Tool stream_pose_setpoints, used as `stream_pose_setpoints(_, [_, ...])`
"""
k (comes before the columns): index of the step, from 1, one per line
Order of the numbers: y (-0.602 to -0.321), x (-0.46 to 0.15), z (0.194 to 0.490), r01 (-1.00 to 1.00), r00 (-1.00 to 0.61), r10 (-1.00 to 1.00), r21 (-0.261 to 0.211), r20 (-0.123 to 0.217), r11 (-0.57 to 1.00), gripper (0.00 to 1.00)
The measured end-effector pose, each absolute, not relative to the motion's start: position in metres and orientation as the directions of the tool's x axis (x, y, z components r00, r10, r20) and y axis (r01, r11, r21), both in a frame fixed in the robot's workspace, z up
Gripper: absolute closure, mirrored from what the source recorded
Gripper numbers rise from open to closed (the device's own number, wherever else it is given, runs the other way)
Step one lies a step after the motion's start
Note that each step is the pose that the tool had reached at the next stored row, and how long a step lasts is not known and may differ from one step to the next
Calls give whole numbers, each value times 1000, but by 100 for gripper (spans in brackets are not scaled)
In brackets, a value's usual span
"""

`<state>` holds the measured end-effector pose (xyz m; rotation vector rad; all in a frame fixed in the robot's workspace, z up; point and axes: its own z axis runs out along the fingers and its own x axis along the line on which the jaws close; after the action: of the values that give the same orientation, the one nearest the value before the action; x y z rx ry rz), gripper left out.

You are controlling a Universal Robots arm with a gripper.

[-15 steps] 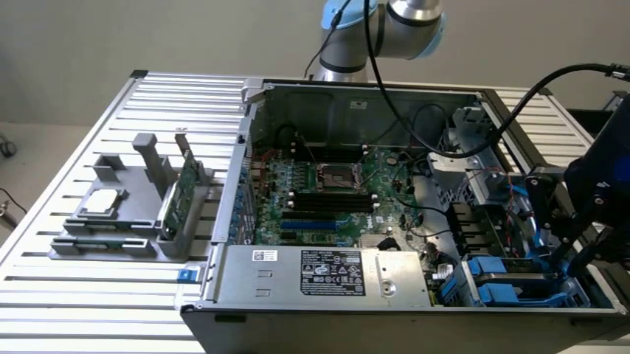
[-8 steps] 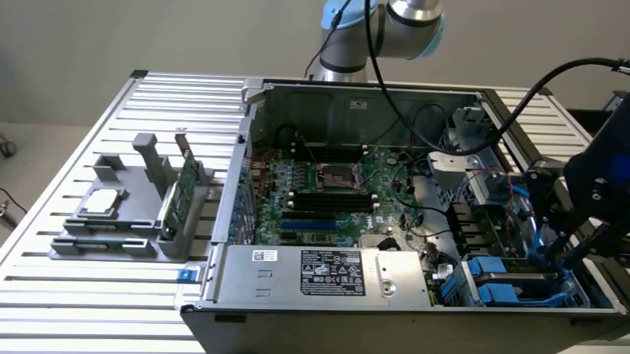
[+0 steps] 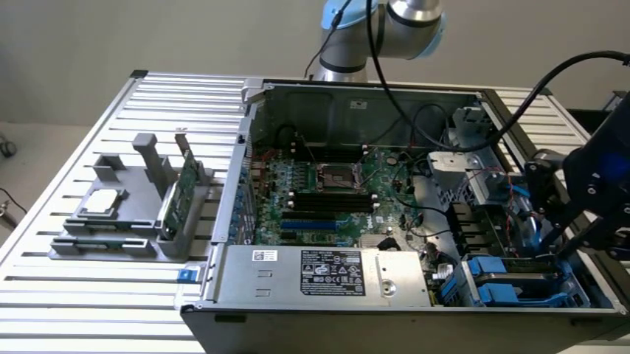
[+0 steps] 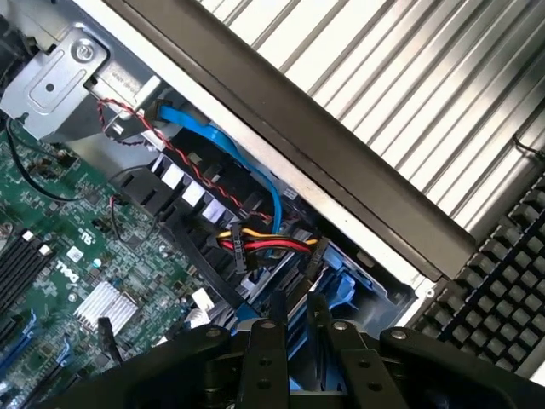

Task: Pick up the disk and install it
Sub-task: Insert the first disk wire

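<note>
The open computer case (image 3: 394, 221) lies on a slatted table. My gripper (image 3: 563, 247) hangs over the drive bay (image 3: 512, 284) at the case's corner on the exterior view's right. In the wrist view, the gripper (image 4: 296, 311) has its black fingers (image 4: 266, 345) close together with an empty gap between them. Blue parts of the drive bay show just past the fingertips.
Blue carriers (image 3: 492, 274) sit in the bay. Red-yellow-black wires (image 4: 264, 245) and a blue cable (image 4: 247, 153) run close by the fingers. A power supply (image 3: 325, 273) and motherboard (image 3: 335, 192) fill the case. A grey rack holds a green card (image 3: 177, 195) and a silver chip (image 3: 103, 200).
</note>
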<state>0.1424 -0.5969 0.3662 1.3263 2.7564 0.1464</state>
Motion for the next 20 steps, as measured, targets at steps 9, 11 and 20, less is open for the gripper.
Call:
stream_pose_setpoints(9, [-597,142,363,847,-518,856,138,-8,514,76])
stream_pose_setpoints(11, [-597,142,363,861,-494,870,139,-6,490,76])
stream_pose_setpoints(20, [-597,159,362,870,-479,878,141,10,473,76])
